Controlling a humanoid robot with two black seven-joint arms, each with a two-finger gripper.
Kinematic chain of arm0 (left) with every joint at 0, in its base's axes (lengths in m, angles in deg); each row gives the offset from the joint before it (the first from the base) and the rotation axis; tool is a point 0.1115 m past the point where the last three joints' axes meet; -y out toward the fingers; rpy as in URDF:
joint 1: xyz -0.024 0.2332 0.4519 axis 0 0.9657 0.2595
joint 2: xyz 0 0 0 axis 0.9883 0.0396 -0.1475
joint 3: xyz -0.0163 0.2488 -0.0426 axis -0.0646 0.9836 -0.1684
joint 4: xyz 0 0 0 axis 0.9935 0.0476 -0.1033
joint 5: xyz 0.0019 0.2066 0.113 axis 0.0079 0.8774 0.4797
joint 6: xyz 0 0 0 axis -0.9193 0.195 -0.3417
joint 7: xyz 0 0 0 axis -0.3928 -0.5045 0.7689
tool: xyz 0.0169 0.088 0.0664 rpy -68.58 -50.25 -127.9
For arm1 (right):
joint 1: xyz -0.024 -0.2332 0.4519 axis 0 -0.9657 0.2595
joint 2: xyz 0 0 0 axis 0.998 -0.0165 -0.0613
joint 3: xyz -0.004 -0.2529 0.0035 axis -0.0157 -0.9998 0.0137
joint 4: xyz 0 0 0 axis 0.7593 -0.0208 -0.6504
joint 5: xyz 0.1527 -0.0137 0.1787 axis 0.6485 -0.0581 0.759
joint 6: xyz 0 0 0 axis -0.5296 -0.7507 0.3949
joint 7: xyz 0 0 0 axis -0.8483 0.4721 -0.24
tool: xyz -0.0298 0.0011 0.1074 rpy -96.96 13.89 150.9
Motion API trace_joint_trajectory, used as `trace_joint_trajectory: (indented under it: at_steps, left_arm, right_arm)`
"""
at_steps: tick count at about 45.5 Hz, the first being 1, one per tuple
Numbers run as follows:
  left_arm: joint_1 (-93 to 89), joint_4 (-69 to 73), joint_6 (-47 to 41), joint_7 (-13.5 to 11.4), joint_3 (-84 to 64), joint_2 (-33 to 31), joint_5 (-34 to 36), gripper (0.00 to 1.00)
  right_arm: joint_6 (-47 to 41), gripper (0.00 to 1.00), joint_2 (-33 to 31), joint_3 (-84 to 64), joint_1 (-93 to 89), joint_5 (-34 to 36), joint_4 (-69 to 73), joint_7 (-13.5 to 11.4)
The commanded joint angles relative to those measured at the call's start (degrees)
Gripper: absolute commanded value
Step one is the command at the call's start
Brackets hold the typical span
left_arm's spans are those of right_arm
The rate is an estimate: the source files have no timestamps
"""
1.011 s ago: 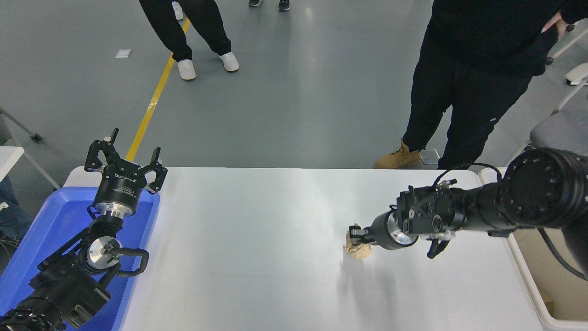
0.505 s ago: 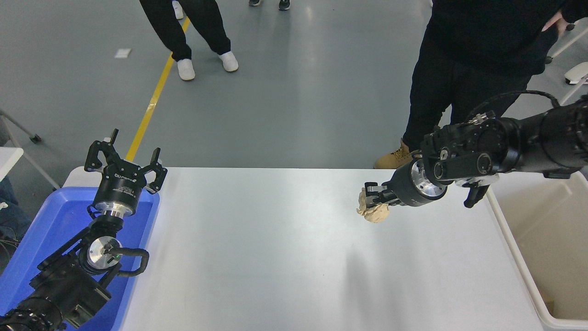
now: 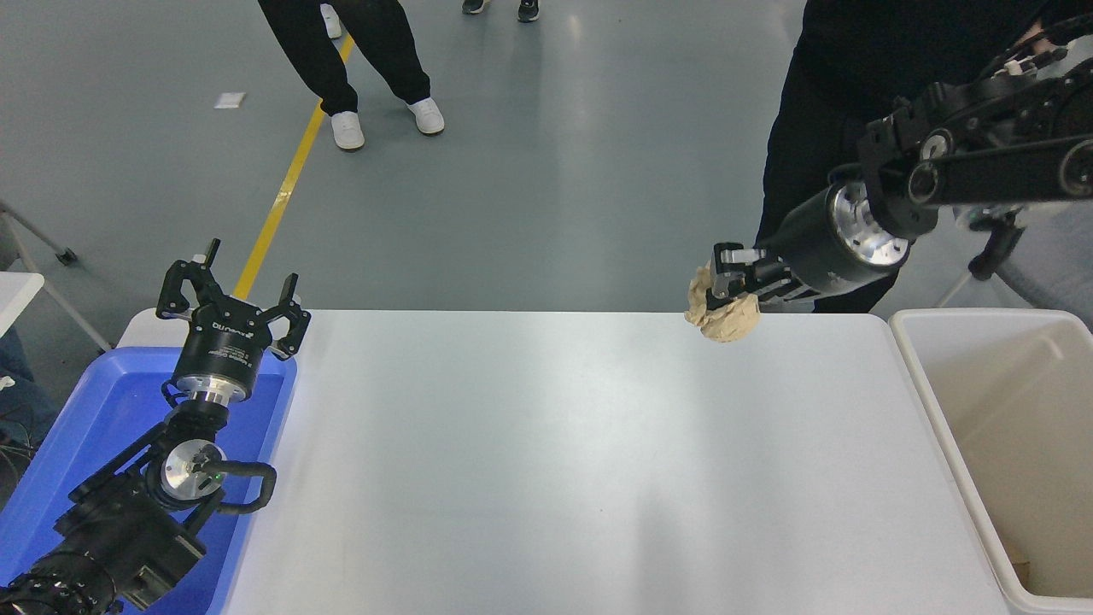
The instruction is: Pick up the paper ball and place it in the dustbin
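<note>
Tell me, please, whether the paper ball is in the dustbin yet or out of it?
Out. The paper ball hangs in the right gripper, above the table's far edge, left of the dustbin.

Tan-brown paper ball (image 3: 724,314), cream-white dustbin (image 3: 931,389) with beige inside, white table (image 3: 546,461), bright-blue tray (image 3: 77,436)

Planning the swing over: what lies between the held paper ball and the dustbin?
Head view: only bare white table between the crumpled tan-brown paper ball in the right hand and the cream-white rectangular plastic dustbin.
</note>
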Motion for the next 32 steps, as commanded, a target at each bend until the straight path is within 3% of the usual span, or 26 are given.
trace_joint_trajectory:
  at_steps: [1, 20, 32]
  left_arm:
    - [0.0, 0.0, 0.0, 0.0, 0.0, 0.0, 0.0, 0.98]
    - [0.0, 0.0, 0.0, 0.0, 0.0, 0.0, 0.0, 0.98]
    - [0.0, 0.0, 0.0, 0.0, 0.0, 0.0, 0.0, 0.98]
  right_arm:
    - [-1.7, 0.0, -0.8, -0.2, 2.4, -0.5, 0.5, -0.1]
    - [-1.3, 0.0, -2.2, -0.7, -1.2, -1.6, -1.5, -0.1]
    - [-0.7, 0.0, -6.7, -1.1, -20.9, -4.5, -24.7, -0.2]
